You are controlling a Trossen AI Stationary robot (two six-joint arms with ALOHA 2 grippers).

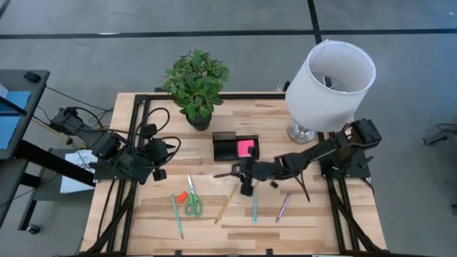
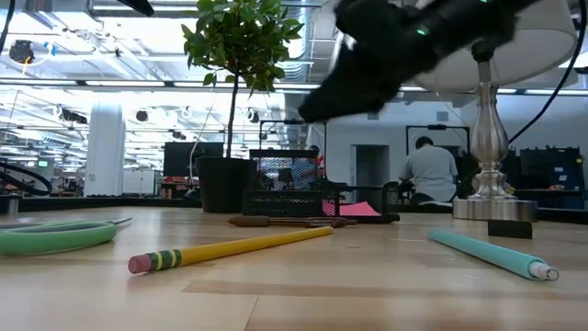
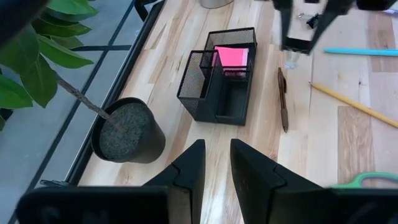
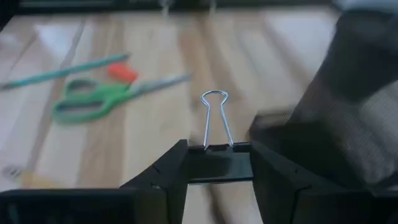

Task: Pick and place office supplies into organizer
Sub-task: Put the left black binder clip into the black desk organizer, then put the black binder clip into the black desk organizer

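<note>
The black mesh organizer [image 1: 227, 146] stands mid-table and holds a pink sticky-note pad [image 1: 245, 148]. My right gripper [image 1: 246, 177] is just on its near side, above the table, and is shut on a black binder clip [image 4: 217, 167]. A dark pen [image 3: 283, 99] lies beside the organizer. Green-handled scissors [image 1: 191, 202], a red bit [image 1: 183, 195], two teal pens [image 1: 176, 214] [image 1: 254, 208], a yellow pencil [image 1: 226, 203] and a pink pen [image 1: 283, 207] lie flat near the front edge. My left gripper [image 3: 216, 163] waits at the table's left, slightly open and empty. My right gripper pinches the binder clip's black body [image 4: 217, 163] between its two fingers, one finger on each end. The fingers reach from the table's right toward its left. The clip's wire handle [image 4: 214, 118] sticks out forward beyond the fingertips. The clip is lifted clear of the table.
A potted plant [image 1: 196, 86] stands at the far edge, left of the organizer. A white-shaded lamp [image 1: 328, 78] stands at the far right. Bare wood lies between the organizer and the supplies. A person [image 2: 427, 170] is in the room behind.
</note>
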